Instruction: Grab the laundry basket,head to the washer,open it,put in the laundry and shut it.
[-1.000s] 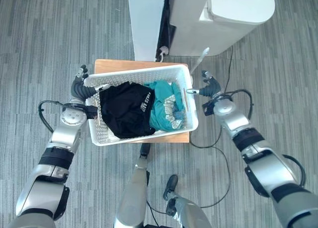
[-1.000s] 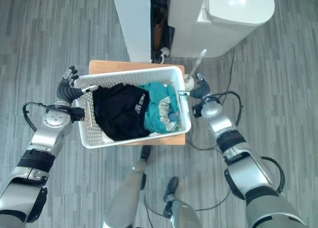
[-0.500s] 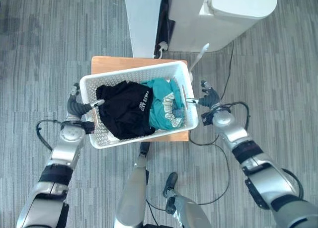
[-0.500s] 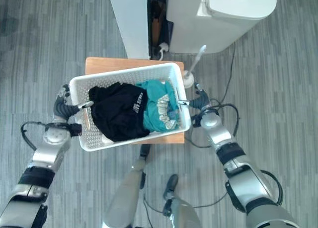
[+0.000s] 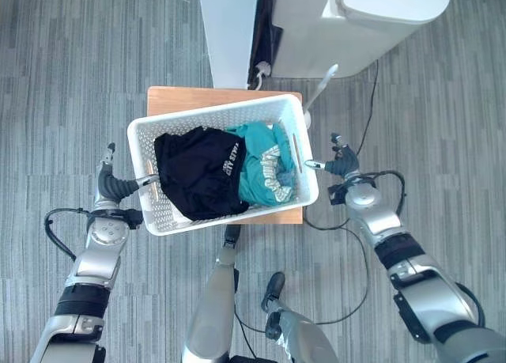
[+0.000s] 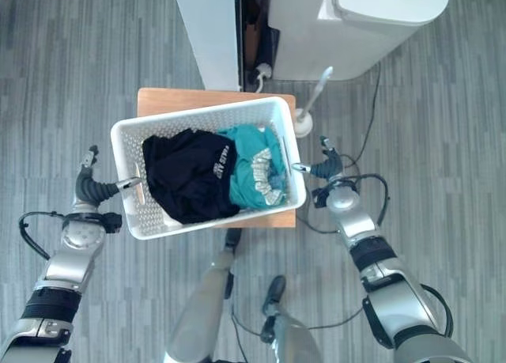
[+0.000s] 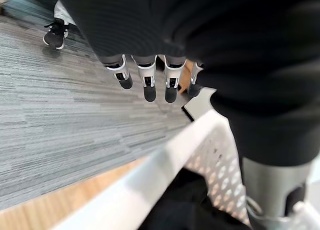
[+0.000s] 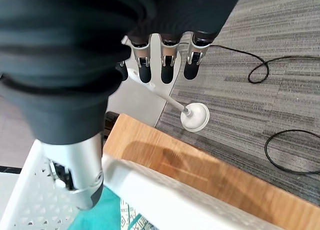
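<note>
In the left eye view we see the white perforated plastic laundry basket point(image 5: 225, 169) sitting on a small wooden table point(image 5: 178, 100), holding a black garment point(image 5: 202, 173) and a teal garment point(image 5: 265, 164). Our left hand point(image 5: 111, 190) is at the basket's left end, thumb reaching to the rim; our right hand point(image 5: 340, 164) is at the right end, thumb towards the rim there. We judge the grabbing step is in hand, the lift not begun.

In the right eye view a white toilet point(image 6: 356, 23) stands beyond the table, a white toilet brush point(image 6: 304, 118) leaning beside it on grey striped carpet point(image 6: 71, 78).

In the left wrist view the left hand's fingers point(image 7: 149, 87) hang straight and spread outside the smooth rim, the thumb inside the holed wall.

In the right wrist view the fingers point(image 8: 165, 69) are likewise straight, apart, clasping nothing.

Next, we think both hands must close under the rim evenly, since the light, flexible plastic could tip.
</note>
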Controlling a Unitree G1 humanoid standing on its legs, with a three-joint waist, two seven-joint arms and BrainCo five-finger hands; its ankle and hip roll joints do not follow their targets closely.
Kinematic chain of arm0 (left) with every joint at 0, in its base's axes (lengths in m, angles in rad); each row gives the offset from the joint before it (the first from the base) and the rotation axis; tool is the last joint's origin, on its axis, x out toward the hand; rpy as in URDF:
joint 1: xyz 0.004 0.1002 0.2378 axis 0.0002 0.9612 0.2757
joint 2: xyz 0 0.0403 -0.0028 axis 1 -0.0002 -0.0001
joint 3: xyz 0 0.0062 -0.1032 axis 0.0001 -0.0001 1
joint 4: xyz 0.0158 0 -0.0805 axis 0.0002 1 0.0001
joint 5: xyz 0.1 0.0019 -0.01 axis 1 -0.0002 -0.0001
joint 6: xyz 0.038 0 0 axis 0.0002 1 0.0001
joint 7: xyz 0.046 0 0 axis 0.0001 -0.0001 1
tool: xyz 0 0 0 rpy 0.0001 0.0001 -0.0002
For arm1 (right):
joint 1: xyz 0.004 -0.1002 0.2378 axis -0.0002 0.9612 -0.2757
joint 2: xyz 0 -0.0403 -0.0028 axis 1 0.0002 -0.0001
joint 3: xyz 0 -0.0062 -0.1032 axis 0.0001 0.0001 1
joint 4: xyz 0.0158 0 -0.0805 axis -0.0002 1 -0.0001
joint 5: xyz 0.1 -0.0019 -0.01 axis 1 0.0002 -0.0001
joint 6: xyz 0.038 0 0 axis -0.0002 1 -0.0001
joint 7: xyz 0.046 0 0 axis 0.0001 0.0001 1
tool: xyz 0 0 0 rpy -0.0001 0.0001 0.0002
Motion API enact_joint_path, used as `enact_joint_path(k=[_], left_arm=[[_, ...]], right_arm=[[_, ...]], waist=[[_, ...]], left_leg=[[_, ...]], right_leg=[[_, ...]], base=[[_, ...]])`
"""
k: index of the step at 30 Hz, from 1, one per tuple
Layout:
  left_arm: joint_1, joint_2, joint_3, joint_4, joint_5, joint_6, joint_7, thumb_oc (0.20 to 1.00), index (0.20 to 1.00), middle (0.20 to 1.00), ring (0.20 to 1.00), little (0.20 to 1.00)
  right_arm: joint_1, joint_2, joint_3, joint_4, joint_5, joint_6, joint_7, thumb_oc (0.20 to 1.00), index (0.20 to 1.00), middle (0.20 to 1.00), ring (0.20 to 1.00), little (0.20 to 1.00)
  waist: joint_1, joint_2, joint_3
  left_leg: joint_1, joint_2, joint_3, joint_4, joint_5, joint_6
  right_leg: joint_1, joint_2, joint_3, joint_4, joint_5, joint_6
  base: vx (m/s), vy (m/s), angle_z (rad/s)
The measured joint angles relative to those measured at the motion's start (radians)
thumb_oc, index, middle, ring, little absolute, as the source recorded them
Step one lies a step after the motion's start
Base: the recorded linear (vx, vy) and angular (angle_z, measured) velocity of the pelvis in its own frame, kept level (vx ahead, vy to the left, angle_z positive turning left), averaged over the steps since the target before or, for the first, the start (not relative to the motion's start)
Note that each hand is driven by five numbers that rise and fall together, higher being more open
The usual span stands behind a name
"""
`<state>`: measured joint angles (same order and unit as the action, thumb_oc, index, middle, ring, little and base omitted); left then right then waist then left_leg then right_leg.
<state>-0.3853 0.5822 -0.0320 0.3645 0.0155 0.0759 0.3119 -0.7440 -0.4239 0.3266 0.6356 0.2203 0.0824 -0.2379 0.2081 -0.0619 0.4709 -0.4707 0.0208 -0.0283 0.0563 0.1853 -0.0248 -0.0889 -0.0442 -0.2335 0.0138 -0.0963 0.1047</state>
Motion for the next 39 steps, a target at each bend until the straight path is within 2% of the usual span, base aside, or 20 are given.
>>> enact_joint_path(k=[5, 11, 22, 23, 25, 26, 27, 28, 29, 30, 39], left_arm=[[-0.13, 0.004, -0.097, 0.124, 0.003, 0.034, 0.003, 1.0, 1.0, 1.0, 1.0, 1.0], [-0.214, 0.007, -0.12, 0.186, 0.003, 0.042, 0.029, 1.0, 1.0, 1.0, 1.0, 1.0], [-0.22, 0.042, -0.139, 0.183, -0.005, 0.037, 0.036, 1.0, 1.0, 1.0, 1.0, 1.0], [-0.22, 0.042, -0.138, 0.183, -0.006, 0.037, 0.037, 0.802, 0.802, 0.802, 0.802, 0.802], [-0.22, 0.042, -0.138, 0.183, -0.008, 0.037, 0.037, 0.2, 0.2, 0.2, 0.2, 0.2], [-0.22, 0.042, -0.138, 0.183, -0.009, 0.036, 0.037, 0.2, 0.2, 0.2, 0.2, 0.2], [-0.221, 0.043, -0.142, 0.184, -0.014, 0.036, 0.036, 0.2, 0.2, 0.2, 0.2, 0.2], [-0.222, 0.044, -0.142, 0.187, -0.016, 0.036, 0.036, 0.2, 0.2, 0.2, 0.2, 0.2], [-0.222, 0.046, -0.142, 0.188, -0.017, 0.037, 0.035, 0.2, 0.2, 0.2, 0.2, 0.2], [-0.222, 0.051, -0.143, 0.188, -0.017, 0.037, 0.033, 0.2, 0.2, 0.2, 0.2, 0.2], [-0.242, 0.084, -0.177, 0.183, 0.007, 0.06, 0.033, 0.2, 0.2, 0.2, 0.2, 0.2]], right_arm=[[-0.046, 0.0, 0.032, 0.008, 0.0, 0.0, 0.0, 1.0, 1.0, 1.0, 1.0, 1.0], [-0.109, 0.021, 0.093, 0.056, 0.001, 0.001, 0.006, 1.0, 1.0, 1.0, 1.0, 1.0], [-0.177, 0.03, 0.159, 0.068, 0.009, 0.004, 0.046, 1.0, 1.0, 1.0, 1.0, 1.0], [-0.189, 0.035, 0.166, 0.091, 0.009, 0.004, 0.047, 1.0, 1.0, 1.0, 1.0, 1.0], [-0.203, 0.044, 0.168, 0.131, 0.01, 0.012, 0.049, 1.0, 1.0, 1.0, 1.0, 1.0], [-0.203, 0.049, 0.171, 0.144, 0.01, 0.013, 0.051, 1.0, 1.0, 1.0, 1.0, 1.0], [-0.206, 0.062, 0.185, 0.168, 0.013, 0.013, 0.05, 0.922, 0.922, 0.922, 0.922, 0.922], [-0.206, 0.064, 0.186, 0.168, 0.018, 0.013, 0.05, 0.595, 0.595, 0.595, 0.595, 0.595], [-0.207, 0.065, 0.187, 0.168, 0.02, 0.013, 0.051, 0.354, 0.354, 0.354, 0.354, 0.354], [-0.21, 0.063, 0.196, 0.168, 0.022, 0.015, 0.055, 0.2, 0.2, 0.2, 0.2, 0.2], [-0.213, 0.056, 0.194, 0.149, -0.006, 0.024, 0.039, 0.2, 0.2, 0.2, 0.2, 0.2]], waist=[[-0.002, -0.001, 0.003], [-0.002, -0.008, 0.012], [-0.002, -0.025, 0.02], [-0.003, -0.025, 0.02], [-0.002, -0.025, 0.02], [-0.002, -0.025, 0.02], [-0.003, -0.025, 0.02], [-0.003, -0.025, 0.02], [-0.004, -0.025, 0.02], [-0.006, -0.025, 0.02], [-0.011, -0.028, 0.02]], left_leg=[[-0.021, 0.002, -0.015, -0.001, 0.01, -0.004], [-0.022, 0.003, -0.018, -0.006, 0.015, -0.004], [-0.04, 0.004, -0.016, -0.006, 0.015, -0.006], [-0.04, 0.004, -0.016, -0.006, 0.015, -0.006], [-0.04, 0.005, -0.016, -0.006, 0.015, -0.006], [-0.04, 0.005, -0.016, -0.007, 0.015, -0.006], [-0.04, 0.005, -0.015, -0.007, 0.015, -0.006], [-0.04, 0.005, -0.015, -0.007, 0.015, -0.006], [-0.04, 0.005, -0.015, -0.007, 0.015, -0.006], [-0.04, 0.006, -0.015, -0.007, 0.015, -0.006], [-0.056, 0.007, -0.016, -0.007, 0.019, -0.008]], right_leg=[[-0.015, 0.008, -0.012, -0.001, 0.001, -0.001], [-0.017, 0.01, -0.018, -0.002, 0.0, -0.001], [-0.035, 0.009, -0.018, -0.001, 0.002, -0.003], [-0.035, 0.009, -0.017, -0.001, 0.002, -0.003], [-0.036, 0.009, -0.017, -0.001, 0.002, -0.003], [-0.036, 0.009, -0.017, -0.001, 0.002, -0.003], [-0.037, 0.009, -0.017, -0.001, 0.002, -0.002], [-0.037, 0.009, -0.016, -0.001, 0.002, -0.003], [-0.037, 0.01, -0.016, -0.001, 0.002, -0.002], [-0.037, 0.01, -0.016, -0.001, 0.002, -0.003], [-0.055, 0.011, -0.016, 0.003, 0.003, -0.002]], base=[[-0.01, 0.007, 0.07], [0.0, 0.003, 0.01], [0.0, 0.0, 0.0], [0.0, 0.0, 0.0], [0.0, 0.0, 0.0], [0.0, 0.0, 0.0], [0.0, 0.0, 0.0], [0.0, 0.0, 0.0], [0.0, 0.0, 0.0], [0.0, 0.0, 0.0], [0.0, 0.0, 0.0]])
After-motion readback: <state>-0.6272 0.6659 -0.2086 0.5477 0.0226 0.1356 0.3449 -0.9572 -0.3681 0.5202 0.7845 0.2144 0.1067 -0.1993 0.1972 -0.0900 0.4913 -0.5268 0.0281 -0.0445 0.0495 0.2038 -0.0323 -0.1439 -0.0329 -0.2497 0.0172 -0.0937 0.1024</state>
